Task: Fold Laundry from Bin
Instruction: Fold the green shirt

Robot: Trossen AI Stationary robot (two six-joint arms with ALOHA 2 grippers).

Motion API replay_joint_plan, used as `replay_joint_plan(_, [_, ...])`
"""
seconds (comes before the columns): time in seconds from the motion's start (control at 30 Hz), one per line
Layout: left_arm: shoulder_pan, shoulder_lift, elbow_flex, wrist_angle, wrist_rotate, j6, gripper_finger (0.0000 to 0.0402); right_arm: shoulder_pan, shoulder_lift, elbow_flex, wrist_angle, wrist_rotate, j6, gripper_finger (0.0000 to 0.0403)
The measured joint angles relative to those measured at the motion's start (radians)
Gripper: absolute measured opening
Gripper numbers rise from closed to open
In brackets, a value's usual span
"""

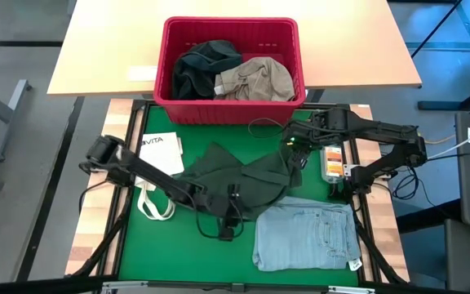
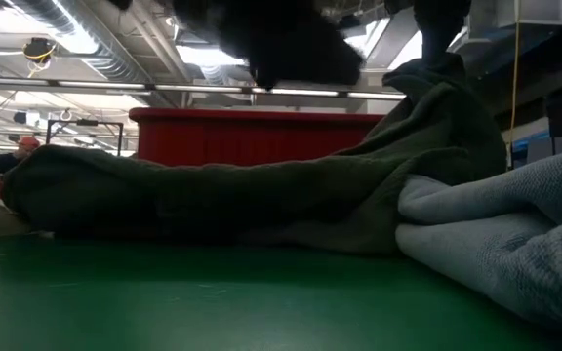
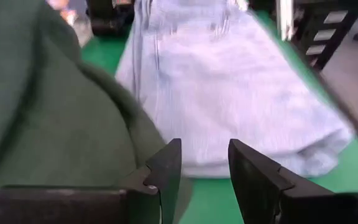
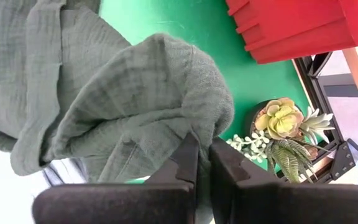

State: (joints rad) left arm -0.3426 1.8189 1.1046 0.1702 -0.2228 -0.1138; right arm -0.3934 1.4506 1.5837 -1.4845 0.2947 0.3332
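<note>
1. High view: the dark green garment (image 1: 243, 175) is lying mid-desk, being spread for folding. The left hand (image 1: 228, 214) is hovering at its near edge; the right hand (image 1: 294, 145) is gripping its far corner. Folded jeans (image 1: 307, 235) are sitting at the near right corner, crowding it. The red bin (image 1: 228, 104), beyond the far edge, is holding more laundry.
2. Left wrist view: fingers (image 3: 166, 171) are standing apart, empty.
3. Right wrist view: fingers (image 4: 188, 158) are clamping green cloth, lifting it; a potted plant (image 4: 284, 134) is standing nearby.
</note>
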Motion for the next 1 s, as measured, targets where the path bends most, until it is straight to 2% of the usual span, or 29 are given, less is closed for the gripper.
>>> replay_joint_plan(0.2, [-0.009,0.141,-0.001,0.117,-0.023,-0.015,0.0127,0.000,0.000,0.000,0.002,0.000,0.000,0.0017])
replay_joint_plan(0.5, [0.011,0.239,-0.001,0.123,-0.120,-0.015,0.0127,0.000,0.000,0.000,0.002,0.000,0.000,0.0017])
replay_joint_plan(0.77, [0.038,0.273,-0.001,0.125,-0.078,-0.015,0.0125,0.000,0.000,0.000,0.002,0.000,0.000,0.0017])
replay_joint_plan(0.87, [0.038,0.273,-0.001,0.125,-0.077,-0.015,0.0106,0.000,0.000,0.000,0.002,0.000,0.000,0.0017])
replay_joint_plan(1.0, [0.035,0.273,-0.001,0.121,-0.076,-0.021,0.0041,0.000,0.000,0.000,0.002,0.000,0.000,0.0017])
